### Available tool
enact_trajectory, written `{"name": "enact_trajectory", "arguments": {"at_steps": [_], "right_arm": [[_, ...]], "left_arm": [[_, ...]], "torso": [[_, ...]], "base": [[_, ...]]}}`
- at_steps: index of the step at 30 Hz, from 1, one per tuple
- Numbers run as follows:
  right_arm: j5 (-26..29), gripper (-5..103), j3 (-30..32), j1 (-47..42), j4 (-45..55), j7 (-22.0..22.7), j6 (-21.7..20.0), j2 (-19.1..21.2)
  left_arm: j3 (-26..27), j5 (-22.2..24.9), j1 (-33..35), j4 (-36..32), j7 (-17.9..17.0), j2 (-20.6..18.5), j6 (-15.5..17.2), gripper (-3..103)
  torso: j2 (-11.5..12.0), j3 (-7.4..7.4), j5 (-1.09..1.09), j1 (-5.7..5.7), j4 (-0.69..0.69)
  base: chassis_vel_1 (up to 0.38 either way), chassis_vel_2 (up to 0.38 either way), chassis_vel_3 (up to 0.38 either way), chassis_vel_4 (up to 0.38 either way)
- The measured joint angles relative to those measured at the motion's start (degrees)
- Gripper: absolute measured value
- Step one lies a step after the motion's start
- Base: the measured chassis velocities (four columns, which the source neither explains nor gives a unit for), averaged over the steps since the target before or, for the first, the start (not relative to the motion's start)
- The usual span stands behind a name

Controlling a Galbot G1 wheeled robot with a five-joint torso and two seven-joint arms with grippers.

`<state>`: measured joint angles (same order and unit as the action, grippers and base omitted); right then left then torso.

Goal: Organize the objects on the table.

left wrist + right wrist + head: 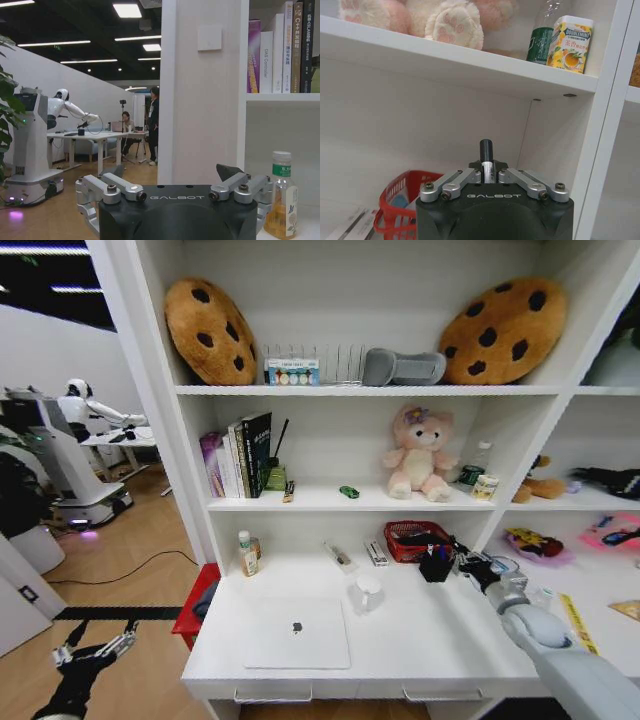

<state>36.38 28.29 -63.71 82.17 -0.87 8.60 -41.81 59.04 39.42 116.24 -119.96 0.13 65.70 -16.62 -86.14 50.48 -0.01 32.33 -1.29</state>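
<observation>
My right gripper (466, 565) hovers over the back right of the white table (420, 645), beside a dark pen cup (436, 564) and the red basket (415, 540). In the right wrist view this gripper (487, 170) is shut on a black pen (486, 149) that stands up between its fingers. A shut silver laptop (297, 632) lies near the front edge. On the middle shelf sits a tiny green toy car (349, 492). A yellow triangular piece (628, 609) lies at the far right. My left gripper (92, 650) hangs open, low beside the table's left end.
A small bottle (246, 554) stands at the back left, seen close by the left gripper (174, 172). A clear cup (368, 592) and two small white items (340, 556) lie mid-table. A red bin (197, 602) stands on the floor at the left. Another robot (70, 455) stands farther off.
</observation>
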Motion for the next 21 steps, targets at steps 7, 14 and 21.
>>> {"name": "enact_trajectory", "arguments": {"at_steps": [7,14,21], "right_arm": [[-0.9,10,-6.6,8.4,-7.2,0.3,4.1,-2.6],[-2.9,10,-12.1,15.0,-14.7,-0.1,6.6,-4.7],[-3.8,10,-14.0,17.5,-16.8,0.0,6.3,-5.2]], "left_arm": [[0.0,0.0,0.0,0.0,0.0,0.0,0.0,100],[0.0,0.0,0.0,0.0,0.0,0.0,0.0,100],[0.0,0.0,0.0,0.0,0.0,0.0,0.0,100]], "torso": [[0.0,0.0,0.0,0.0,0.0],[0.0,0.0,0.01,0.0,0.0],[0.0,0.0,0.0,0.0,0.0]], "base": [[0.0,0.0,0.0,0.0],[0.0,0.0,0.0,0.0],[0.0,0.0,0.0,0.0]]}}
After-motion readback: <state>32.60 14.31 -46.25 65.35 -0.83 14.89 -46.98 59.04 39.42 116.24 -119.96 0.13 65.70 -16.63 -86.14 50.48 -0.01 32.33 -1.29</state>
